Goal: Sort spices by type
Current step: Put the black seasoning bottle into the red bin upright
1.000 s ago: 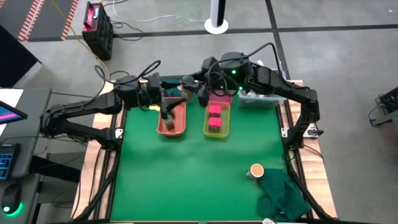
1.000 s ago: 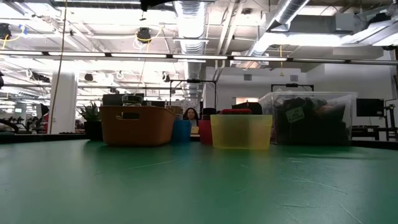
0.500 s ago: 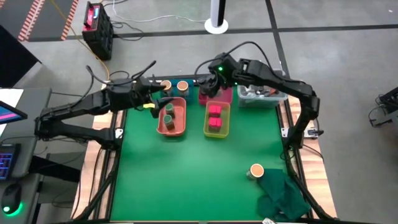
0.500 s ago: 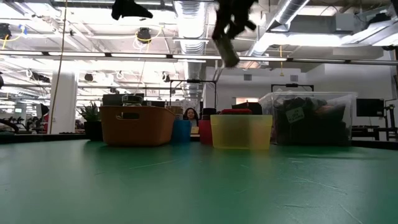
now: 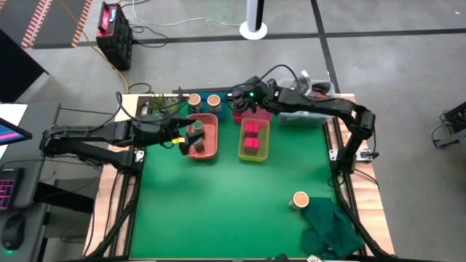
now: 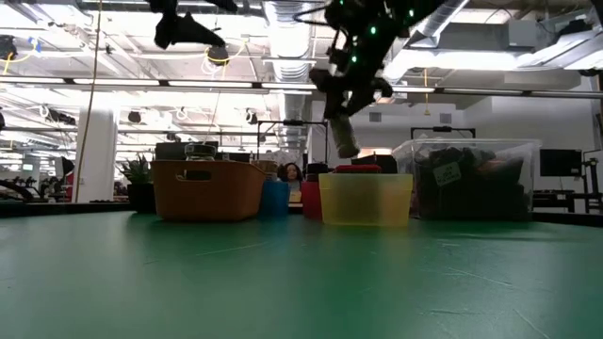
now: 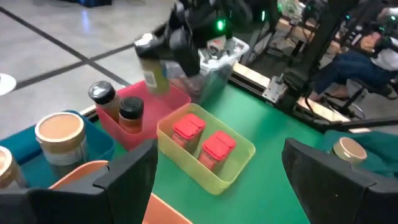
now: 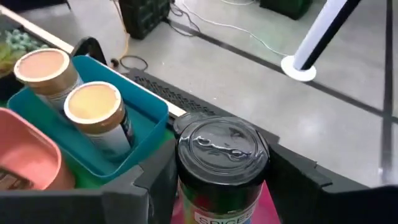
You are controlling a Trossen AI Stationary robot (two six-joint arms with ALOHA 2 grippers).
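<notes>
**Spice bottle gripped by right arm above the red tray**

High view: right gripper (image 5: 246,100) is at the far edge over the red tray (image 5: 261,114), just behind the yellow tray (image 5: 263,149) with its pink boxes (image 5: 251,136). Left gripper (image 5: 188,137) hovers at the near-left edge of the salmon tray (image 5: 207,151). A lone tan-topped jar (image 5: 300,199) sits well apart, beside the green cloth (image 5: 331,225).

Low view: bottle (image 6: 344,137) hangs tilted above the trays, clear of them.

Left wrist view: left fingers (image 7: 130,171) spread wide, nothing between them. Two black bottles (image 7: 123,112) stand in the red tray.

Right wrist view: right fingers (image 8: 155,180) closed on the body of the black-capped bottle (image 8: 222,165), below the cap. Tan jars (image 8: 96,112) in the teal tray (image 8: 146,134).

Handling, my read: rigid, light, smooth walls, probably slippery. Grip mid-body, below the cap; likely tips if released tilted.
</notes>
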